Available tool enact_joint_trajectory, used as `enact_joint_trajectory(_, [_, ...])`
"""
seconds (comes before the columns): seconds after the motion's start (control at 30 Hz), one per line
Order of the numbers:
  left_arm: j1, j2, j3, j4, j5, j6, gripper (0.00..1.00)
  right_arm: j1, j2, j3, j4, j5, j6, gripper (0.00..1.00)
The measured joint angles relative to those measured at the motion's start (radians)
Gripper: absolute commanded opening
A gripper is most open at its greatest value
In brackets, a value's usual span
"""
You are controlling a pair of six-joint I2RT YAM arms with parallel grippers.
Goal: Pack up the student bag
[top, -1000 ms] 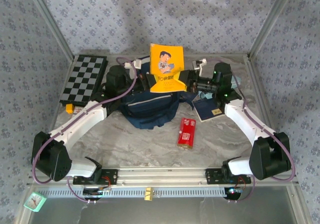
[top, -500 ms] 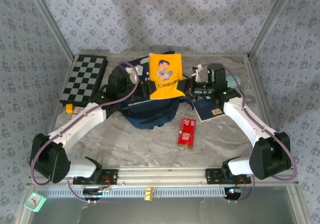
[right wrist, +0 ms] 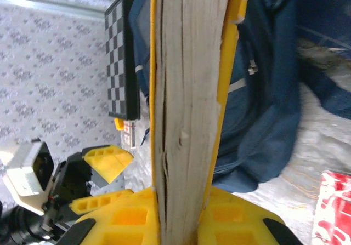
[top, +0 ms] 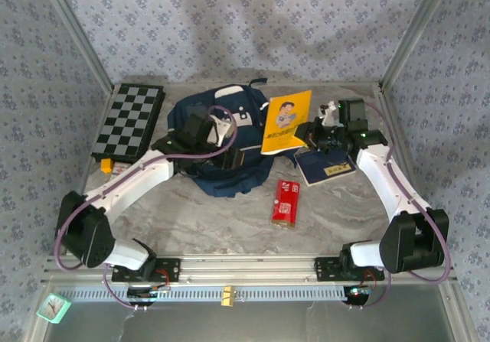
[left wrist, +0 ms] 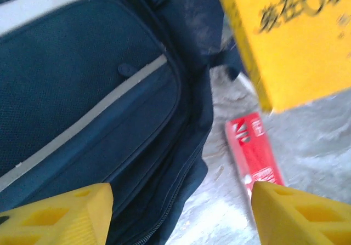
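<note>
Navy fabric slumps mid-table from above: the student bag (top: 222,180) looks soft and shapeless, probably best lifted by its opening's rim. Left wrist: the left gripper (left wrist: 181,217) hangs spread, empty, over the bag's front. Right wrist: the right gripper (right wrist: 178,217) clamps a yellow book (right wrist: 189,91).

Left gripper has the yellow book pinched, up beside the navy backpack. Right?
Wrong arm: the right gripper has the yellow book pinched, up beside the navy backpack. The right wrist view shows it clamped on the pages.
</note>
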Motion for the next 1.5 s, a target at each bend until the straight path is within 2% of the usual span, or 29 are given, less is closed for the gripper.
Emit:
enact_joint_trajectory(0.07, [-0.018,0.046,0.024,-0.040,-0.038,0.064,0.84,-0.032,-0.014,-0.023,-0.007,0.002,0.000,0.00])
enact_joint_trajectory(0.1, [-0.023,0.065,0.033,-0.050,-0.053,0.085,0.86,-0.041,-0.020,-0.029,-0.013,0.003,-0.001,0.00])
enact_joint_trajectory(0.4, [-0.041,0.294,0.153,-0.090,-0.212,0.251,0.90,-0.056,-0.031,-0.042,-0.037,0.002,-0.004,0.00])
enact_joint_trajectory(0.53, [-0.093,0.357,0.164,-0.092,-0.273,0.321,0.93,-0.059,-0.031,-0.044,-0.038,0.003,-0.004,0.00])
enact_joint_trajectory(0.73, [-0.123,0.478,0.259,-0.116,-0.325,0.391,0.90,-0.059,-0.031,-0.044,-0.039,0.003,-0.004,0.00])
enact_joint_trajectory(0.9, [-0.115,0.515,0.291,-0.117,-0.317,0.410,0.78,-0.061,-0.031,-0.044,-0.040,0.002,-0.004,0.00])
enact_joint_trajectory(1.07, [-0.082,0.538,0.322,-0.131,-0.253,0.408,0.59,-0.066,-0.031,-0.044,-0.039,-0.001,-0.004,0.00])
enact_joint_trajectory(1.17, [-0.056,0.555,0.350,-0.150,-0.196,0.409,0.41,-0.066,-0.029,-0.044,-0.035,-0.005,-0.003,0.00])
enact_joint_trajectory(1.5, [-0.047,0.560,0.380,-0.171,-0.157,0.424,0.00,-0.066,-0.021,-0.044,-0.032,-0.011,-0.004,0.00])
